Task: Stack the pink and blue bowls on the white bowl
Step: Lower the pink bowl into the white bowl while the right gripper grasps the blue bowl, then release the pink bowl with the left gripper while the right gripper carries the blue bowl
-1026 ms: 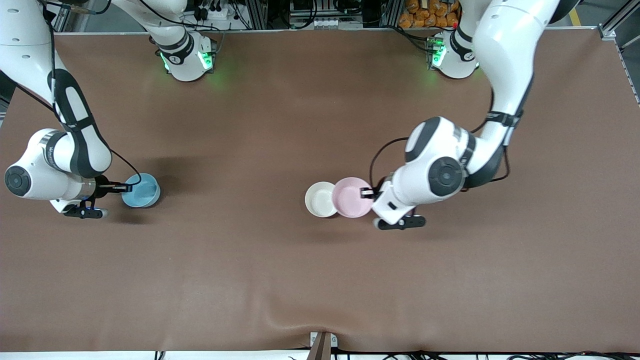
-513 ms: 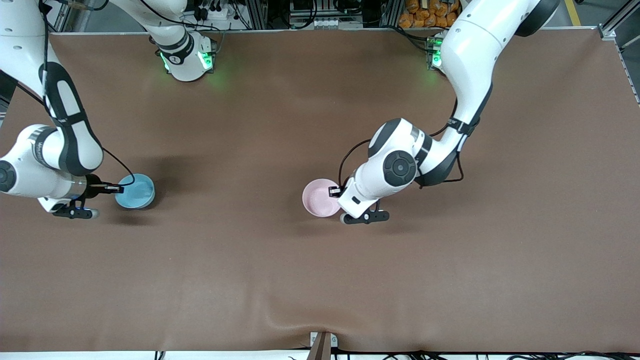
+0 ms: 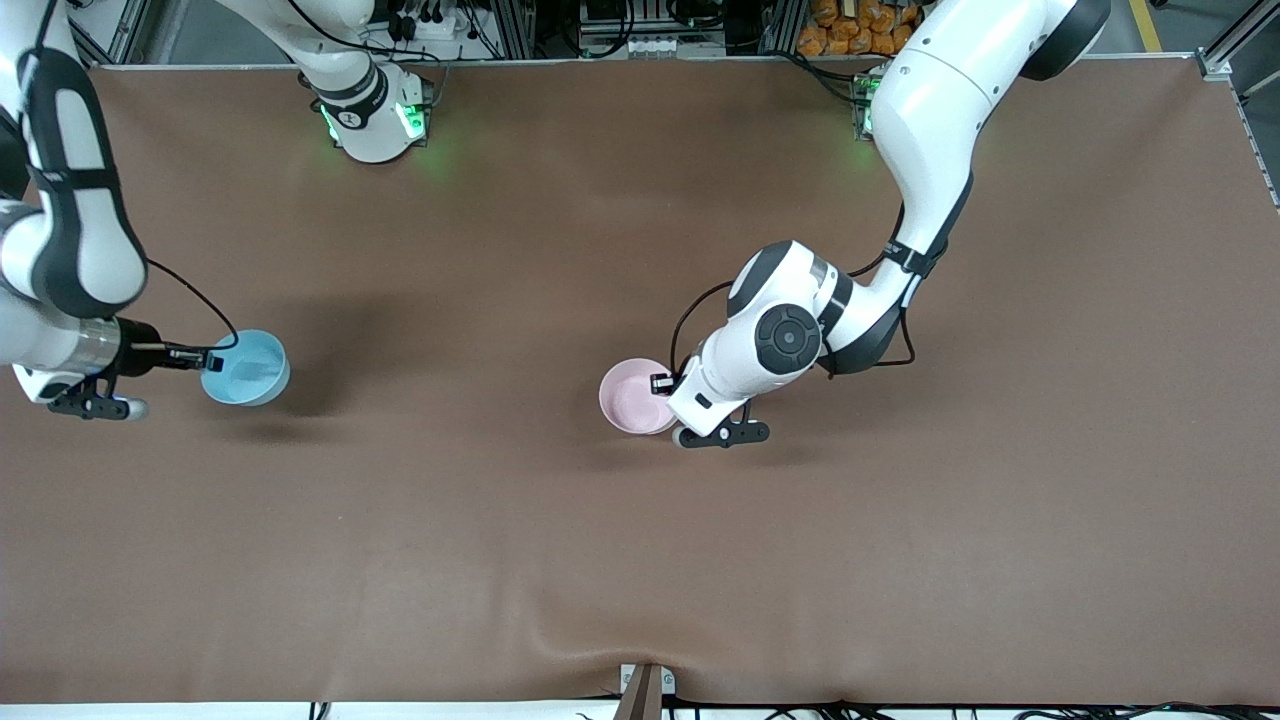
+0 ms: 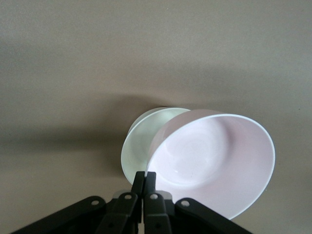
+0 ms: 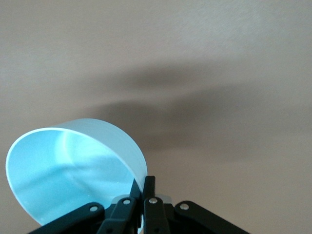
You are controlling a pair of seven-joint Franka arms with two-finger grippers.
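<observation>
**Claws pinch a bowl rim each, pink over white, blue lifted at the right arm's end**

Claws first, then their loads. Across the brown surface (image 3: 640, 560) the left arm reaches from its base down toward the middle, and the left claw (image 3: 661, 382) is pressed together on the rim of the pink bowl (image 3: 632, 396), gripping it at the bowl's 3 o'clock edge in the front view. In the left wrist view the fingers (image 4: 144, 181) meet on that rim, and the pink bowl (image 4: 214, 163) hangs tilted over the white bowl (image 4: 141, 146), covering most of it; whether the two touch cannot be told. From the front camera the white bowl is hidden under the pink one.

Toward the right arm's end of the surface, the right claw (image 3: 207, 359) is pinched shut on the rim of the blue bowl (image 3: 246, 367), at its 9 o'clock edge in the front view. The right wrist view shows the blue bowl (image 5: 73, 170) tipped, its opening turned toward the camera, with its shadow lying apart from it on the surface, so it is held clear of the cloth. The blue bowl is well apart from the pink and white pair.
</observation>
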